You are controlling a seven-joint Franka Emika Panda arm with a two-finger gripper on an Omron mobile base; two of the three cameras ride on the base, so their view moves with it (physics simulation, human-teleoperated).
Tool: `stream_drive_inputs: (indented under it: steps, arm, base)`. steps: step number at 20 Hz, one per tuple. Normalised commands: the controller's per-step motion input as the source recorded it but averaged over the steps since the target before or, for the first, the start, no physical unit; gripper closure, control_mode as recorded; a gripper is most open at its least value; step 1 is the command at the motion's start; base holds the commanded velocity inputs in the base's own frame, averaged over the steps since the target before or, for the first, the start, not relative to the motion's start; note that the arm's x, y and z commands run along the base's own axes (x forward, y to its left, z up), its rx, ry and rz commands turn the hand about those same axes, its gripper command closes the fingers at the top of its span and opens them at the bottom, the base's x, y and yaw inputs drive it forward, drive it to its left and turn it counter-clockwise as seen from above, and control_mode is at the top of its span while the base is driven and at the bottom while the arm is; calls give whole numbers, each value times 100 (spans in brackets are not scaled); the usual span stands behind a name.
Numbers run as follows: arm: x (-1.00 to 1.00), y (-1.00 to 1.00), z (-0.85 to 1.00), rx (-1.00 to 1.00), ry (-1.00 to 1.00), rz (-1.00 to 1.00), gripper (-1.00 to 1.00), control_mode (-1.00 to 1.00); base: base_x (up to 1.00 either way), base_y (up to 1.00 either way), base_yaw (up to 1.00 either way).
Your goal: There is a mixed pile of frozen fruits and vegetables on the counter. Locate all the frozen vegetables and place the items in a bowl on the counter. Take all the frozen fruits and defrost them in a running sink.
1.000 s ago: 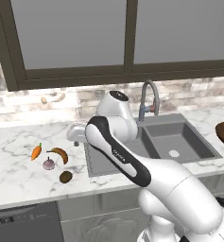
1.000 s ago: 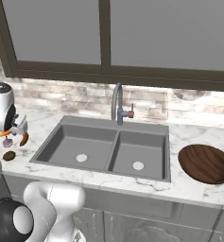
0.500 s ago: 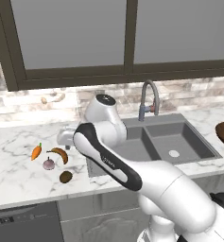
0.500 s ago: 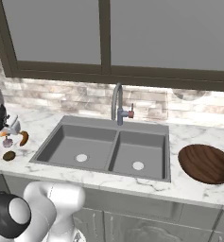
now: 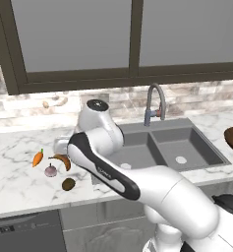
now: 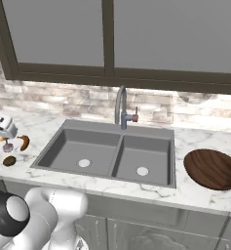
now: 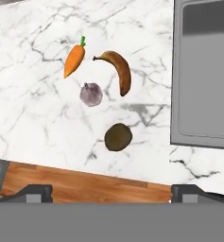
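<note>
You are looking down through the hand view at four food items sitting apart on the counter (image 7: 33,108), just beside the sink (image 7: 203,80). The carrot (image 7: 74,59) is lying next to the banana (image 7: 121,70), the pinkish bulb (image 7: 91,94) is resting below them, and the kiwi (image 7: 118,137) is sitting nearest the counter's front edge. Your gripper (image 7: 111,193) is hanging above them with its jaws standing wide apart and gripping nothing. From the right base view, you are seeing the bowl (image 6: 213,169) sitting on the counter on the far side of the sink, well apart from the food. The tap (image 6: 122,107) is standing behind the basins.
</note>
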Motion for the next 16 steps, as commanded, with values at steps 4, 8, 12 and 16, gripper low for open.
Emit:
stream_drive_inputs:
  steps: [4,8,12,16]
  arm:
    - [0,1,-5,-9,-4,0,-100,-100]
    - [3,0,-18,-4,-1,0,-100,-100]
    - [11,2,-21,-1,0,0,-100,-100]
    - [2,0,-15,0,0,0,-100,-100]
  base:
    - [0,0,0]
    - [0,0,0]
    - [0,0,0]
    - [0,0,0]
